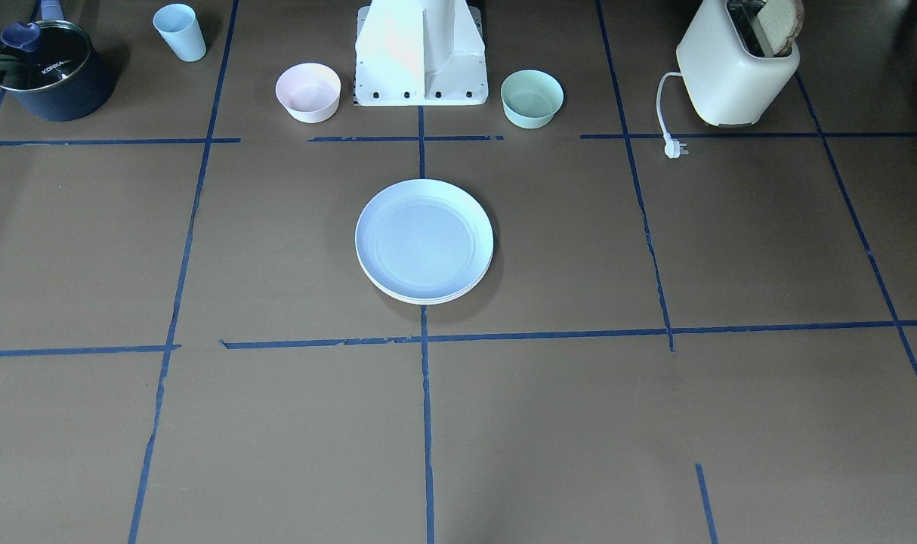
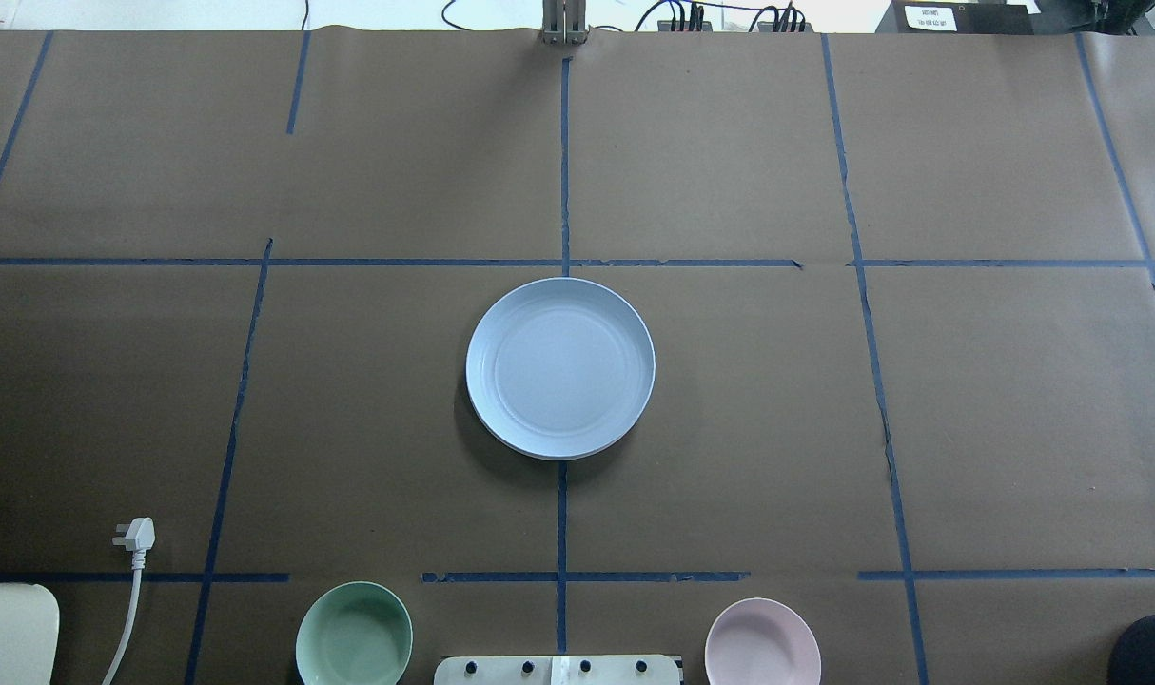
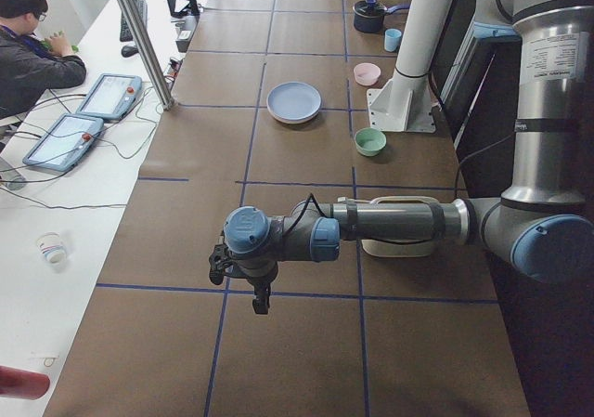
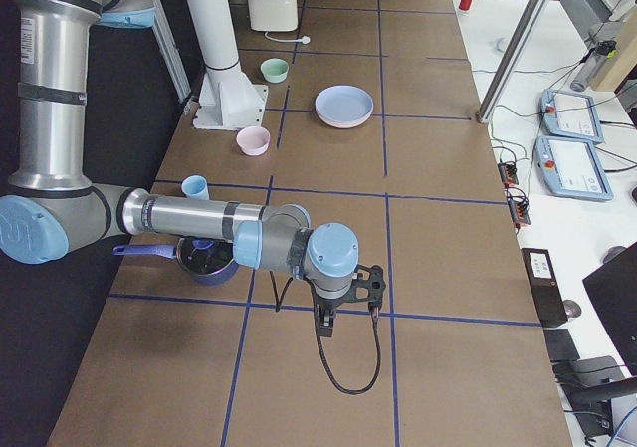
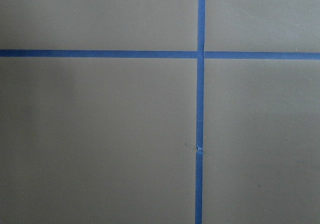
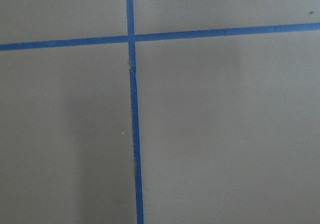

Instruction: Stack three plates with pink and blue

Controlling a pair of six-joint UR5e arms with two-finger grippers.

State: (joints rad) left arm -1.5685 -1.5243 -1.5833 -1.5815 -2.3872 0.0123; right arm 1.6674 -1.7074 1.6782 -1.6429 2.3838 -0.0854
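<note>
A stack of plates sits in the middle of the table with the light blue plate on top, also in the overhead view. A pale cream rim shows beneath it, and a pink rim in the exterior right view. How many plates lie beneath I cannot tell. My left gripper hangs over bare table far from the stack, seen only in the exterior left view. My right gripper hangs over the other end, seen only in the exterior right view. I cannot tell whether either is open or shut. Both wrist views show only table and tape.
A small pink bowl and a mint-green bowl flank the robot base. A toaster with its loose plug, a dark pot and a blue cup stand along the robot's side. An operator sits beyond the table.
</note>
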